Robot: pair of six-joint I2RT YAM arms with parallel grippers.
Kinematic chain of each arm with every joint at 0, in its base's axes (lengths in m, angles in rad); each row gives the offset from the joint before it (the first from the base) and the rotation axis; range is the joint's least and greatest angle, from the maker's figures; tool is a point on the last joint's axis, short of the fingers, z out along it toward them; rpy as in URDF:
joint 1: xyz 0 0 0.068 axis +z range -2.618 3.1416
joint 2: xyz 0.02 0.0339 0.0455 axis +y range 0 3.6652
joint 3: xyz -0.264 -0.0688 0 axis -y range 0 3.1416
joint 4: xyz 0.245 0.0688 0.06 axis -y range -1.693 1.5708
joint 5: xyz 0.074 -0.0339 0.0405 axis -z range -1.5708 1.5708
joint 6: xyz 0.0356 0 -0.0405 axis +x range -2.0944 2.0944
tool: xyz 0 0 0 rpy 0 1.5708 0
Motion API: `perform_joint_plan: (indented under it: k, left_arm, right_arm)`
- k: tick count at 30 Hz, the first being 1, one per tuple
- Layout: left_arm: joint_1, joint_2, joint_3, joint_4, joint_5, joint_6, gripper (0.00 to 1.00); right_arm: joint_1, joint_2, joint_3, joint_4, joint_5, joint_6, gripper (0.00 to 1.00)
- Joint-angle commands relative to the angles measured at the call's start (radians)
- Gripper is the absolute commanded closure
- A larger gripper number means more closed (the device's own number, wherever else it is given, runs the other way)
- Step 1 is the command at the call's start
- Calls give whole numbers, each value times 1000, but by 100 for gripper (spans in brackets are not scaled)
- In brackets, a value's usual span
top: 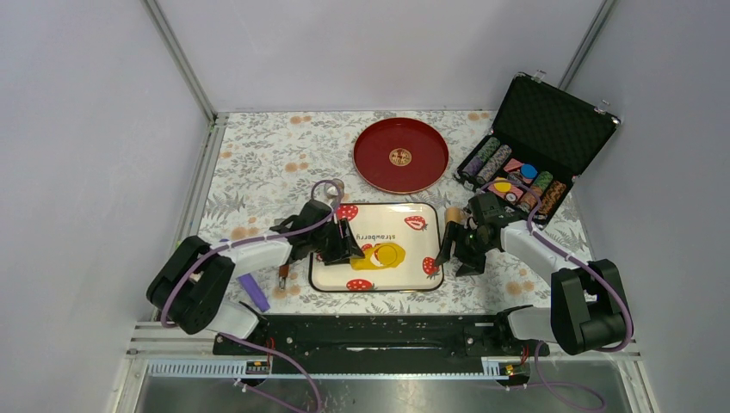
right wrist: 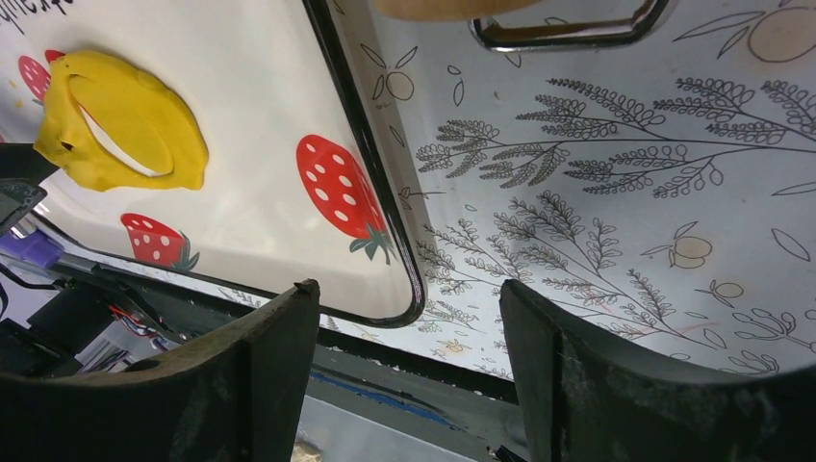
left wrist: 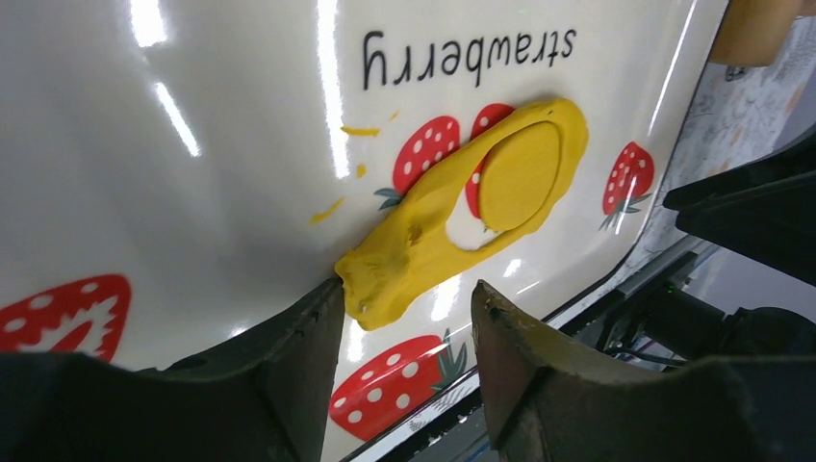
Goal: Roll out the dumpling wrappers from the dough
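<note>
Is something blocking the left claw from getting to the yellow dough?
No, nothing visible is in the way. The left gripper has its open jaws either side of the lumpy end of the dough on the strawberry tray, one finger right against it. The round wrapper lies at the far end.

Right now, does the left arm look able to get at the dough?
Probably yes: the left gripper hangs open astride the near end of the dough on the tray, and nothing else lies between.

left hand blocks the dough on its left; the tray right of it lies open.
</note>
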Motion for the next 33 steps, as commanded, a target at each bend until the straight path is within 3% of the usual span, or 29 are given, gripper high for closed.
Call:
perform_joint_plan:
  k: [1,13,19,22,33]
  left_arm:
    - [-1,56,-23,72,33,-16,49]
    - [-72,154,58,90,22,-20,53]
    - [-77,147,42,103,20,-25,74]
    - [-76,136,41,103,19,-29,79]
    - [-75,12,58,164,74,-41,82]
  right_arm:
    - [-6,-14,-3,23,-11,7,24]
    - [-6,-2,1,23,-20,1,24]
    - [-5,2,-3,25,-22,-3,24]
    - [-6,3,-4,29,-27,-1,24]
    - [-6,1,-8,28,-28,-5,24]
